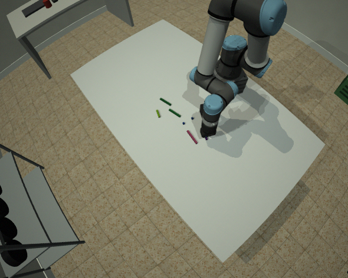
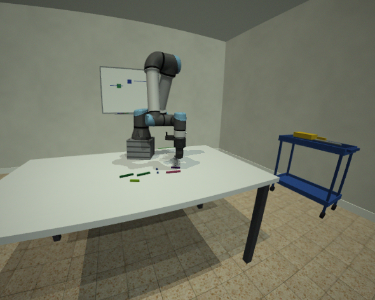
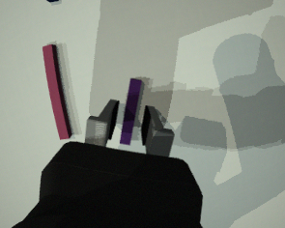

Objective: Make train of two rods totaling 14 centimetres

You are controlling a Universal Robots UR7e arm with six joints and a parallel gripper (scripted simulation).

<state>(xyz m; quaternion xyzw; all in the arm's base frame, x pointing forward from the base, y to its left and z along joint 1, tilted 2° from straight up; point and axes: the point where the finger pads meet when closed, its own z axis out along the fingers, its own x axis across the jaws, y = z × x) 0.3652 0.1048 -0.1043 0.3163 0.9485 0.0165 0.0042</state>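
A purple rod (image 1: 206, 138) (image 2: 175, 167) (image 3: 135, 89) lies flat on the table. My gripper (image 2: 175, 163) (image 3: 129, 115) is part open above it, one finger to each side of the rod, with a gap on both sides in the wrist view. A pink rod (image 1: 191, 136) (image 2: 173, 171) (image 3: 55, 92) lies beside it, turned at an angle to it. Two green rods lie apart, one (image 1: 174, 112) (image 2: 143, 173) nearer the blue rods, the other (image 1: 165, 101) (image 2: 126, 175) farther off. In the top view the fingertips are hidden.
Two small blue rods, one (image 1: 192, 118) (image 2: 156, 168) nearer the robot base and one (image 1: 183, 123) (image 2: 157, 172) nearer the pink rod, lie between the pink and green rods. A lime rod (image 1: 158, 113) (image 2: 134, 180) lies beside the green ones. The arm's shadow covers part of the table.
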